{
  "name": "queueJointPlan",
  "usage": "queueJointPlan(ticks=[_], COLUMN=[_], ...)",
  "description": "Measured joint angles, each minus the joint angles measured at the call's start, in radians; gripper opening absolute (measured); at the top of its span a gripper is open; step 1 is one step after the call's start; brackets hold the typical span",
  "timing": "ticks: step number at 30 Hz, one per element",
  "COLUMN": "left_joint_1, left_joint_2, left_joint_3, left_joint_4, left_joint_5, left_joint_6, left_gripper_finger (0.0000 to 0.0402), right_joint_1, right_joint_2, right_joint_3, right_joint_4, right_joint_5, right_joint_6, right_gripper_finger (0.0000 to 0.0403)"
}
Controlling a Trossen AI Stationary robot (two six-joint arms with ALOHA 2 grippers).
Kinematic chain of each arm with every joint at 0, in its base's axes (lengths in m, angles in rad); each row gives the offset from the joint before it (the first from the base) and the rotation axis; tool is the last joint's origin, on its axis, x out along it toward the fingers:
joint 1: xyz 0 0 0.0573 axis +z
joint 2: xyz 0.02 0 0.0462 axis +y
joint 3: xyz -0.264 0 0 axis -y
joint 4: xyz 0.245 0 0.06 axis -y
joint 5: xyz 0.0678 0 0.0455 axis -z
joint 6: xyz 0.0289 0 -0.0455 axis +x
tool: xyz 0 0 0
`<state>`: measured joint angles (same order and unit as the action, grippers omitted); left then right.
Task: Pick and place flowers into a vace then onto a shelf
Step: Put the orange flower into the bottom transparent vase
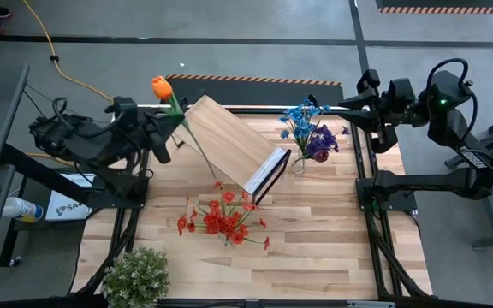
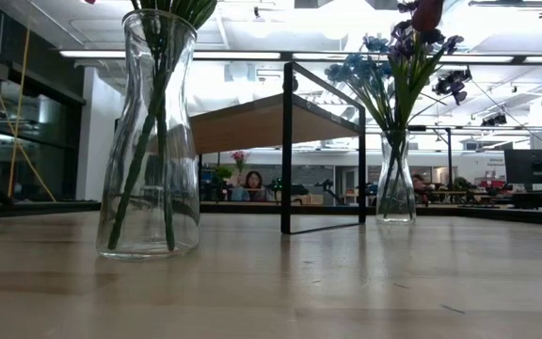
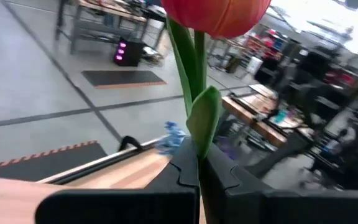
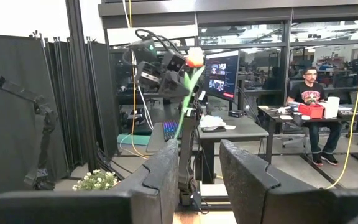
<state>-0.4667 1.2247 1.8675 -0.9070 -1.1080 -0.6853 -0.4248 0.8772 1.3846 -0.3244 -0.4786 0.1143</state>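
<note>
Two arms raised off the surface: left gripper at the far-left edge, jaws clamped on an orange flower stem; right gripper waits far right, jaws parted, empty. Shelf sits mid-surface between vases of red flowers and blue flowers; person at a desk beyond.

A tulip with an orange-red bloom has a long green stem. Small red flowers fill one clear glass vase. Blue and dark purple flowers fill the other clear glass vase. The light-wood shelf has a black frame. The bushy plant is pale green-white.
</note>
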Motion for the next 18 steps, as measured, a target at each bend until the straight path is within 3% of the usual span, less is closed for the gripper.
queueJointPlan(ticks=[6, 18], left_joint_1=[-0.116, -0.456], left_joint_2=[0.058, 0.171], left_joint_3=[0.069, 0.117], left_joint_4=[0.114, 0.340], left_joint_5=[-0.006, -0.296], left_joint_6=[0.117, 0.296], left_gripper_finger=[0.0029, 0.0029], right_joint_1=[0.000, 0.000], right_joint_2=[0.000, 0.000], right_joint_3=[0.000, 0.000], right_joint_4=[-0.010, -0.009], right_joint_5=[0.000, 0.000], right_joint_6=[-0.002, 0.000], right_gripper_finger=[0.0110, 0.0110])
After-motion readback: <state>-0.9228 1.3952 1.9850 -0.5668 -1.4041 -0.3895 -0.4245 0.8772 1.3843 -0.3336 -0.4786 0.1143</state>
